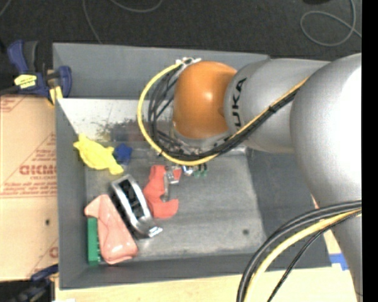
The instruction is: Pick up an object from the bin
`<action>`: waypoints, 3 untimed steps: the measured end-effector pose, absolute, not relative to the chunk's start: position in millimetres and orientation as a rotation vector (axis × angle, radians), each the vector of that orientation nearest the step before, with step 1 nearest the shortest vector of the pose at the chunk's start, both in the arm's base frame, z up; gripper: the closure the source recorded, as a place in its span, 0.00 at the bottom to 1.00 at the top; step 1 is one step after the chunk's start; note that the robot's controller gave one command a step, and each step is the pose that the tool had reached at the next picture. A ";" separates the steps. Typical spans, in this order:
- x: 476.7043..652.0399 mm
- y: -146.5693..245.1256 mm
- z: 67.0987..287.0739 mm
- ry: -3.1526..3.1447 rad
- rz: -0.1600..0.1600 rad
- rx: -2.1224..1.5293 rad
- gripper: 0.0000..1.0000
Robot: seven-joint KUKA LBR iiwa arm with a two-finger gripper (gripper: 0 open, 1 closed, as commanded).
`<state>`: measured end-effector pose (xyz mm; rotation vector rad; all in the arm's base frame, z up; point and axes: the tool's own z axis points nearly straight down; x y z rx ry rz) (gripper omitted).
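Observation:
My gripper (176,173) reaches down in the middle of the bin, mostly hidden under the arm's orange cover. Its tip is at the upper right edge of a salmon-red curved piece (157,197) lying on the bin floor. Whether it touches that piece I cannot tell. Just left of the red piece lies a black and silver oblong thing (132,206), tilted. A pink soft lump (113,230) lies against it on the lower left.
A yellow toy (98,155) and a small blue piece (122,151) lie at the bin's upper left. A green bar (92,241) stands along the left wall beside the pink lump. The arm covers the bin's upper right.

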<state>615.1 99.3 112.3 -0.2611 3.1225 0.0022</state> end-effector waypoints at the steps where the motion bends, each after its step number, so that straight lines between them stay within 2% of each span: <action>1: 623.7 74.6 71.8 3.096 0.001 -0.442 1.00; 2: 623.7 74.6 71.8 3.096 0.002 -0.441 1.00; 3: 622.8 90.7 201.8 3.084 0.001 -0.437 1.00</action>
